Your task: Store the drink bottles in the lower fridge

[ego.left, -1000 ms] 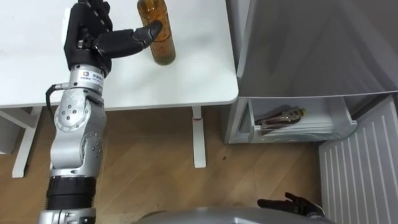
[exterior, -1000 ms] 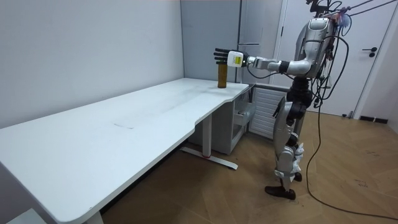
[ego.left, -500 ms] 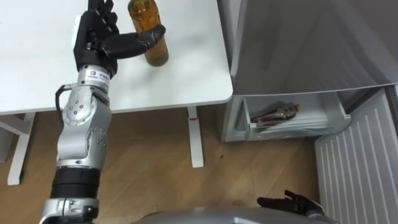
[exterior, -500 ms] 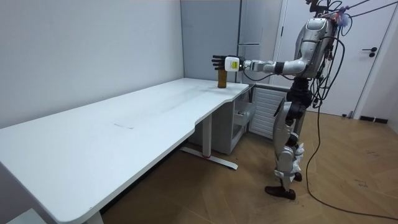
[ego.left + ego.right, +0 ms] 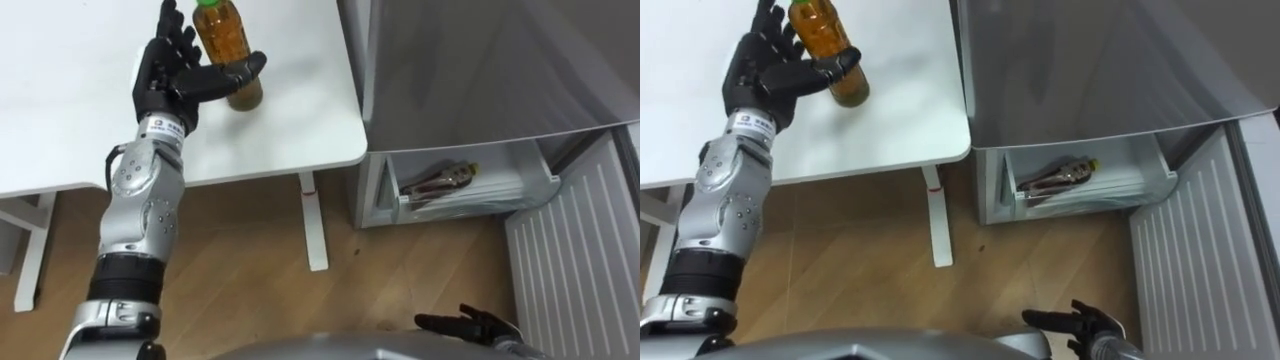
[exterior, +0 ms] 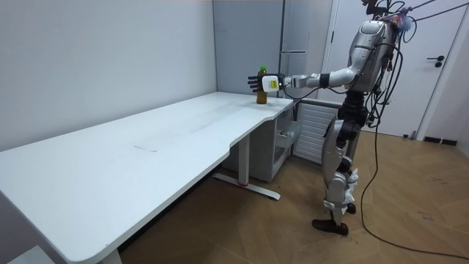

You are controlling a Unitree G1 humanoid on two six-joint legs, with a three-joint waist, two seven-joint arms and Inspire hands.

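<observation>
Beside bottle [image 5: 227, 48], left hand [image 5: 172, 80] now closer

Long white table [image 6: 110, 169] in front of me, grey wall [image 6: 110, 59] behind it, brown wooden floor [image 6: 256, 227] under me, white door [image 6: 447, 95] at the back, grey fridge [image 5: 480, 70] beside the table's end.

Glossy clear plastic bottle [image 5: 218, 38]; matt white table [image 5: 300, 112]; wood-grain floor [image 5: 240, 272], possibly laminate.
</observation>
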